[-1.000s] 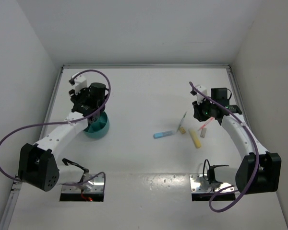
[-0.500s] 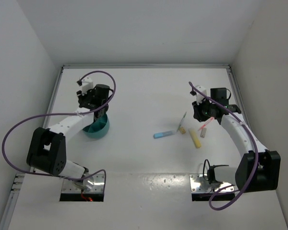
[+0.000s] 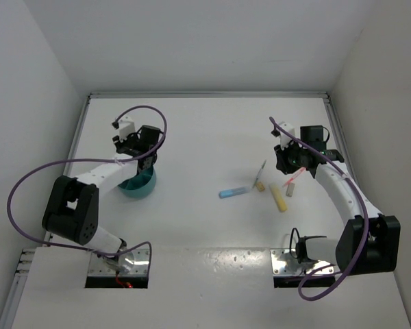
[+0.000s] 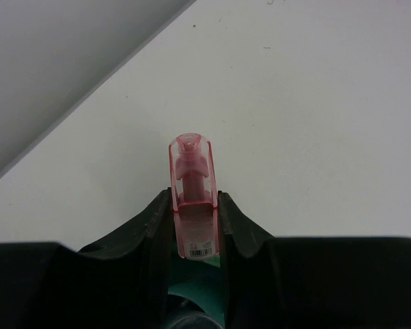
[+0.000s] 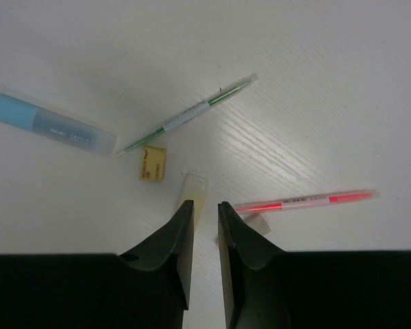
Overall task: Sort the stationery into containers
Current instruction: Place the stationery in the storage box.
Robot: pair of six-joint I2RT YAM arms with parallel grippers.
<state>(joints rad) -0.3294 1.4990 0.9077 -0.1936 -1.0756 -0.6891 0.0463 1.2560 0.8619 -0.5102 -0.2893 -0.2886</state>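
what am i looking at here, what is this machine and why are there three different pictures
These are two robot arms bolted to a white table, each ending in a two-finger gripper. The wide picture comes from a fixed camera above and behind them. The other two come from small cameras on each wrist, looking along the fingers. The left gripper pinches a pink marker just above a round teal holder. The right gripper holds nothing, its fingers slightly apart above loose stationery: a blue marker, a thin green pen, a thin pink pen, a pale yellow marker and a small yellow piece.
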